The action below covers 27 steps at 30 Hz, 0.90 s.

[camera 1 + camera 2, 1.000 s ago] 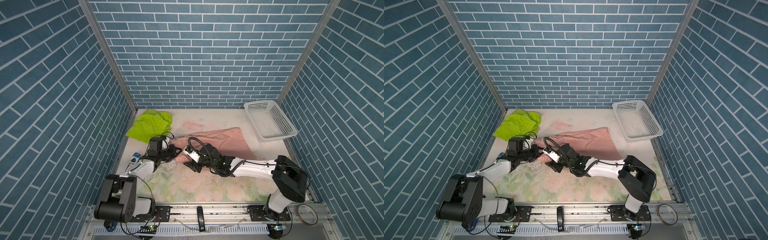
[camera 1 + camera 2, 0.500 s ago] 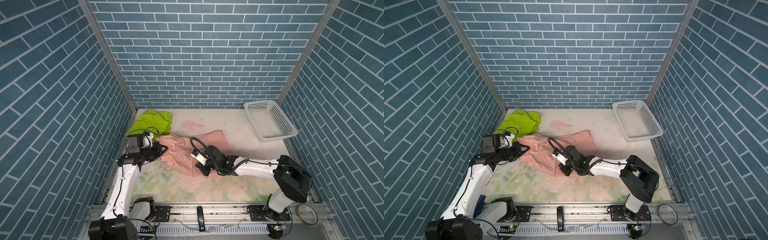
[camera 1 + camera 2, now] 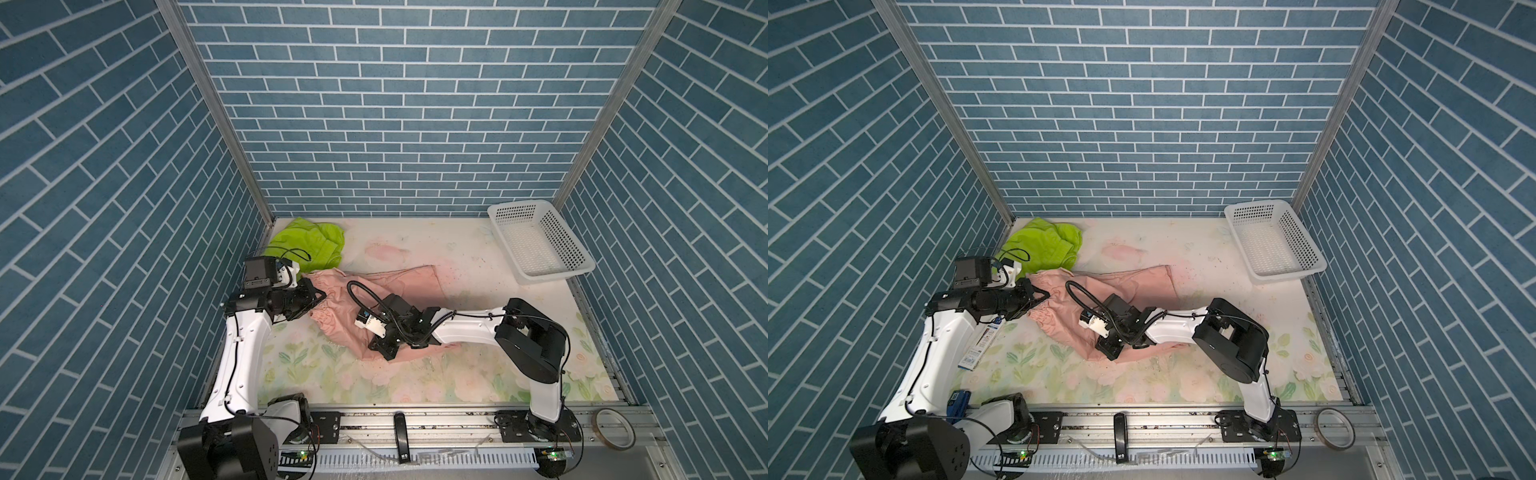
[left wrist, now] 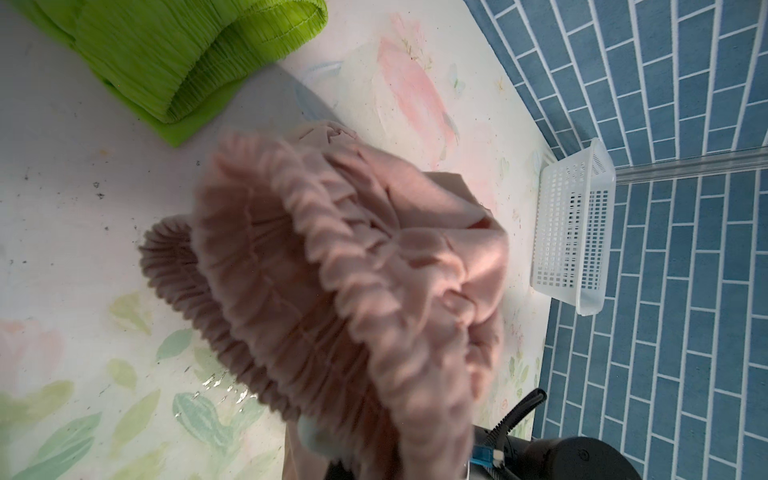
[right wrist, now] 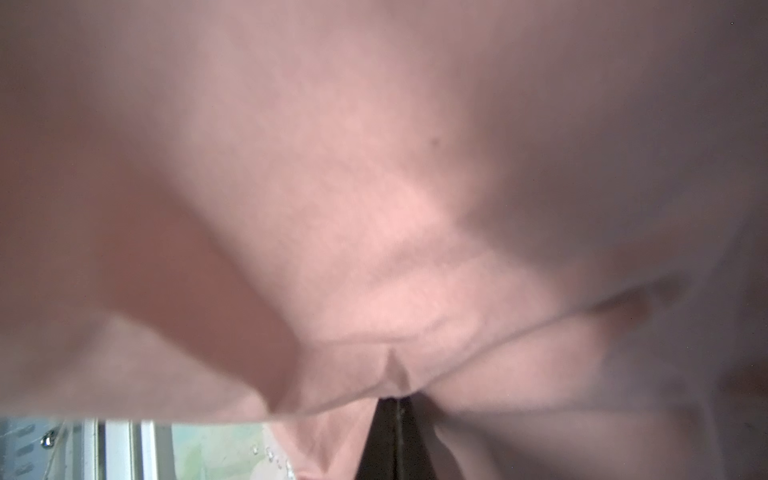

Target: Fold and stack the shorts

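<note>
The salmon pink shorts (image 3: 399,282) (image 3: 1142,282) lie crumpled mid-table. My left gripper (image 3: 318,297) (image 3: 1040,297) is shut on their gathered waistband (image 4: 353,257) and holds it lifted at the left. My right gripper (image 3: 384,347) (image 3: 1106,347) is shut on the pink fabric (image 5: 374,208) at the near edge, its dark fingers (image 5: 395,436) pressed together under the cloth. In the left wrist view, fabric hides my left jaws. The lime green shorts (image 3: 307,245) (image 3: 1042,245) (image 4: 174,54) lie bunched in the back left corner.
A white perforated basket (image 3: 540,245) (image 3: 1273,241) (image 4: 573,232) stands at the back right. A blue and white packet (image 3: 978,345) lies by the left wall under my left arm. A tape roll (image 3: 595,430) rests on the front rail. Tiled walls close three sides.
My left arm rose and drew the pink waistband left. My right gripper slid toward the near edge along the fabric and shut on it. The shorts bunched up leftward.
</note>
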Motion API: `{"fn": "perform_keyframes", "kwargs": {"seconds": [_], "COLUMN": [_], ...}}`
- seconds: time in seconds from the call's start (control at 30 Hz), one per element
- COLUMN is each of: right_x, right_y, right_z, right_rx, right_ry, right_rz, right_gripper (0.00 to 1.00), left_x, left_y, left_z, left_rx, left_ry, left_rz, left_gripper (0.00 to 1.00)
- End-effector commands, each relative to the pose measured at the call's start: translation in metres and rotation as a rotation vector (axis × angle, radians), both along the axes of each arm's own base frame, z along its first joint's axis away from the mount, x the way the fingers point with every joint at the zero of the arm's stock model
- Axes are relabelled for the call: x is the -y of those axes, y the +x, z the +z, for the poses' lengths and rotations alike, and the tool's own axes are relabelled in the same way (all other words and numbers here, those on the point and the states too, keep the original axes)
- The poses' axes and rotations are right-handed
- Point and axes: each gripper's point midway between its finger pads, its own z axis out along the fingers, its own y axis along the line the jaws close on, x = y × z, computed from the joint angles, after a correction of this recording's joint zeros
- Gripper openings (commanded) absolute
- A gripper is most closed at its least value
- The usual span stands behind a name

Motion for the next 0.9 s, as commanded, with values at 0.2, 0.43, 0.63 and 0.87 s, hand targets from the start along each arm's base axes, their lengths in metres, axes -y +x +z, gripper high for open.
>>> {"fn": "perform_keyframes", "kwargs": {"seconds": [0.2,0.43,0.63,0.87], "right_x": [0.101,0.189,0.217,0.223], "right_y": [0.038,0.017,0.015,0.011], "right_z": [0.058,0.007,-0.012,-0.027], "right_rx": [0.002,-0.015,-0.001,-0.009], "right_ry": [0.035,-0.184,-0.208,-0.164], "right_rz": [-0.313,-0.494,-0.61,-0.642], "right_gripper": [0.13,0.04,0.0,0.0], "left_x": [0.015,0.024,0.046,0.075], "left_y": [0.013,0.014,0.011,0.028], "left_z": [0.012,0.021,0.011,0.02], "left_rx": [-0.043,-0.128,-0.216,-0.201], "left_ry": [0.027,0.124,0.213,0.315], "left_rz": [-0.018,-0.034,-0.073,-0.084], "left_gripper": [0.0,0.0,0.0,0.0]}}
